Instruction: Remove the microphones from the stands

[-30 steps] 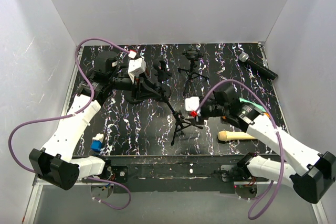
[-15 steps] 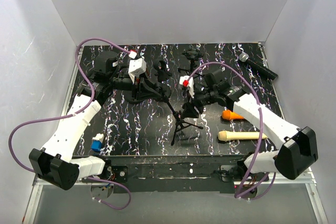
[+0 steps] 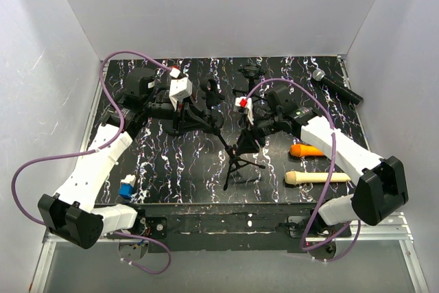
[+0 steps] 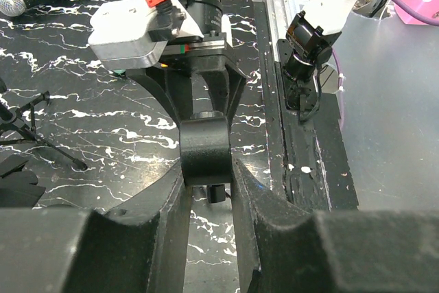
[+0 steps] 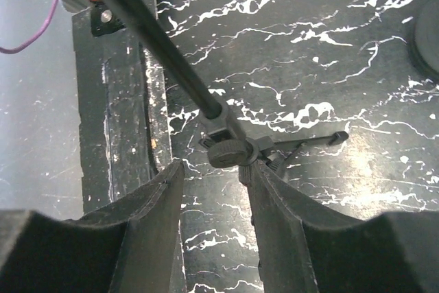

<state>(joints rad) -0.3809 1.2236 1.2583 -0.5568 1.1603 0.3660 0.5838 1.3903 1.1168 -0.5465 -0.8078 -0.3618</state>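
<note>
Seen from above, the left gripper [image 3: 202, 119] and right gripper [image 3: 245, 143] both reach the stand [image 3: 235, 162] at mid-table, but the black parts blur together there. The left wrist view makes it plain: its fingers [image 4: 254, 204] are clamped on the stand's microphone [image 4: 204, 150] clip, a black barrel. The right wrist view shows the right jaws apart, straddling the stand's hub, with a gap on the left side. Only the top view shows the orange piece [image 3: 306, 149] and pale stick [image 3: 315, 178], right of the stand.
</note>
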